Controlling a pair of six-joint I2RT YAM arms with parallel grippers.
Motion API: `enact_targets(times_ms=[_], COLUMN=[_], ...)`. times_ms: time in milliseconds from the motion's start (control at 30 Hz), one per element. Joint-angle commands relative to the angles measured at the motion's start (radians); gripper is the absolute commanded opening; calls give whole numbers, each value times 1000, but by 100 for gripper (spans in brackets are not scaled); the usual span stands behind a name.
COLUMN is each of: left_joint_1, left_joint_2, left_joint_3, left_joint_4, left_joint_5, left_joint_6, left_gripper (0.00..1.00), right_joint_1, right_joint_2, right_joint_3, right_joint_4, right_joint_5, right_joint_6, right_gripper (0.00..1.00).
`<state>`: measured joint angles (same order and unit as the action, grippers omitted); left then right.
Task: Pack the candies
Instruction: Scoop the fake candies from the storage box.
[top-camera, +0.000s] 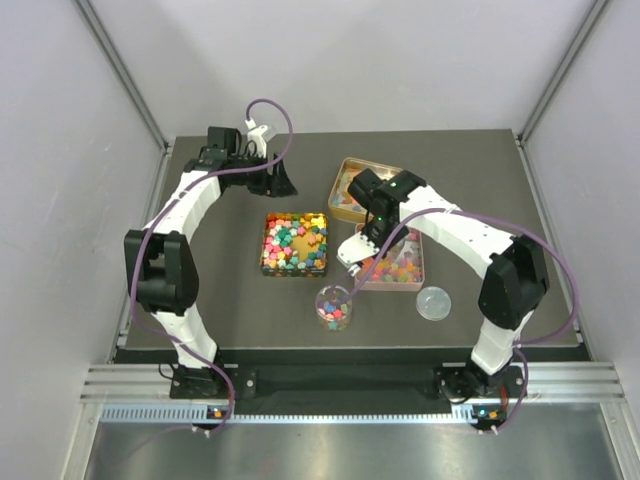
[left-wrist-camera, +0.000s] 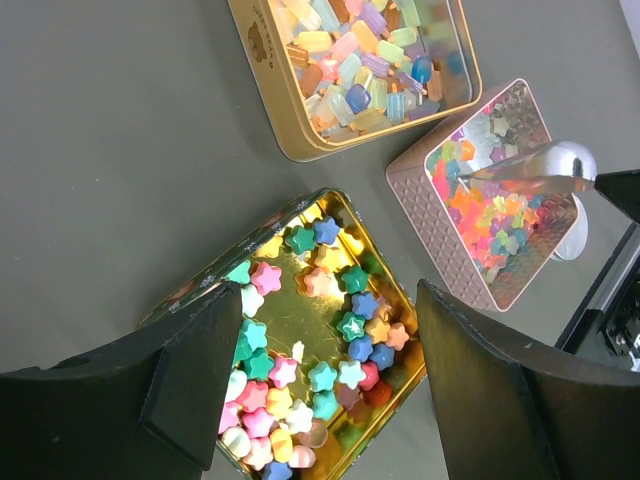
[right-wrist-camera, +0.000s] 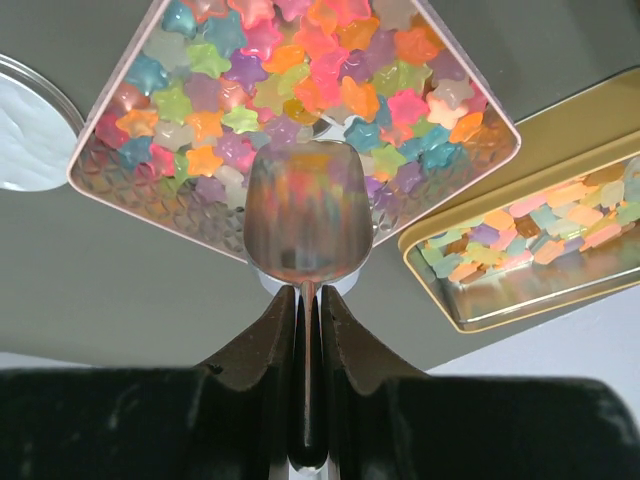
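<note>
The candies lie in three tins. Opaque star candies (left-wrist-camera: 335, 375) fill the gold tin (top-camera: 294, 271), translucent stars (right-wrist-camera: 300, 70) the pink tin (top-camera: 423, 262), and oblong pieces (left-wrist-camera: 355, 70) the back gold tin (top-camera: 345, 170). A clear cup (top-camera: 334, 306) in front holds a few candies. My right gripper (top-camera: 364, 242) (right-wrist-camera: 308, 298) is shut on the handle of a metal scoop (right-wrist-camera: 305, 215), whose bowl hangs over the pink tin's near edge and looks empty. My left gripper (top-camera: 280, 182) (left-wrist-camera: 330, 295) is open above the star tin (left-wrist-camera: 290, 215), holding nothing.
A round clear lid (top-camera: 434, 301) lies right of the cup, beside the pink tin. The right arm hides part of the back gold tin. The dark mat (top-camera: 230, 300) ends at the enclosure's walls on the left, right and back.
</note>
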<state>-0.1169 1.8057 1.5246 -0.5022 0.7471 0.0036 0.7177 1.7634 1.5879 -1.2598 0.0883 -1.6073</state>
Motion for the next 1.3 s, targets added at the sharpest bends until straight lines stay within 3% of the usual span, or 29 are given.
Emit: enact_targets(times_ms=[0,333,567,800,1267], left_joint_1=[10,13,14,16,16], left_joint_2=[-6,-5,24,43,76], left_joint_3=[23,37,55,52,100], left_joint_4=[-18,-102,-101,-134,-177], left_joint_5=[37,51,44,12,-32], left_joint_6=[24,85,73,121,157], left_gripper=[75,75,75,75,75], right_joint_1=[17,-56,-213,-276,-365], right_joint_2=[14,30,65,97,122], right_joint_3=[41,-72,-17,15,-23], right_joint_4=[-50,33,-38,-55,14], right_joint_5=[-84,-85,-173,-229,-102], right_joint_6=[32,-9,-144,-230,-509], right_gripper=[0,0,0,0,0])
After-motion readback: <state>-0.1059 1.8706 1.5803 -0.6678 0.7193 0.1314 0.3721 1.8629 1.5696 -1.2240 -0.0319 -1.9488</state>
